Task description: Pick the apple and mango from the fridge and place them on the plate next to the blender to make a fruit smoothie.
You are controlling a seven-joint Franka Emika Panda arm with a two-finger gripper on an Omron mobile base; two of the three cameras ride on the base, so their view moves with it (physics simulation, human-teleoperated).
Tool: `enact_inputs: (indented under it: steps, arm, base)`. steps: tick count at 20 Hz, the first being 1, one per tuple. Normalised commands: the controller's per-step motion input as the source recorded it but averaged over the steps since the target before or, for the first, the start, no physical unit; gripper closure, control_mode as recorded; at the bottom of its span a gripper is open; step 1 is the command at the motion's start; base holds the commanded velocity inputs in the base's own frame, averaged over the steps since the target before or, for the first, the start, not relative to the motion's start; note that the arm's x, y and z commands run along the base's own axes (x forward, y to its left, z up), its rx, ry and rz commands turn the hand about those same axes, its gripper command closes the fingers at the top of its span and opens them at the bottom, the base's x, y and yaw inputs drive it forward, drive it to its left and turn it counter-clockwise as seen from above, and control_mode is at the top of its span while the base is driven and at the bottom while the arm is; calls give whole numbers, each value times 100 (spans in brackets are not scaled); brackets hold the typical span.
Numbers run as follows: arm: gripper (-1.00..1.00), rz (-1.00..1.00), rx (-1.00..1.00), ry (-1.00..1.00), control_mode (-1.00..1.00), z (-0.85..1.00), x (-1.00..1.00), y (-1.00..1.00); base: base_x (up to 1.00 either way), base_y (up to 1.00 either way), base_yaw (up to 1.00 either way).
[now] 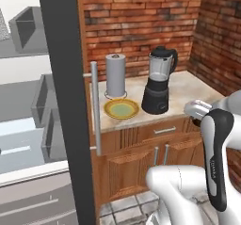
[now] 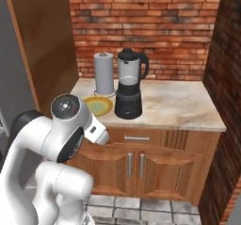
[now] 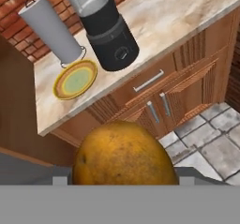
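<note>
No brand, label or legible writing appears on any item; the only marking is a faint vertical imprint on the arm's dark forearm cover, too small to read. The white arm rises from the floor in front of the cabinet, its forearm upright and its wrist held level with the counter edge, to the right of the blender (image 1: 159, 80) in the left base view. In the hand view the camera looks down at a tilt over the counter (image 3: 187, 17) and the wooden cabinet (image 3: 183, 87) beneath it. The mango (image 3: 123, 153), a rounded orange-yellow fruit, sits against the bottom of that view right where the gripper's tips are, and they show on either side of it, holding it between them. The plate (image 3: 75, 80) lies on the counter beyond the mango and to its upper left, well apart from it and bare. The plate is just beside the blender's black base and touches the foot of the grey upright roll (image 3: 50, 30). The fridge (image 1: 61, 101) stands open at the left, its dark door edge and silver bar handle (image 1: 95, 108) toward the counter.
</note>
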Motion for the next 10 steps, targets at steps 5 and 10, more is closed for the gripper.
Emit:
enact_inputs:
  steps: [5,10]
  arm:
    - [100,0,0,0,100,0,0,0]
    - [100,0,0,0,100,0,0,0]
  base:
    - [38,-1,26]
    - [60,0,21]
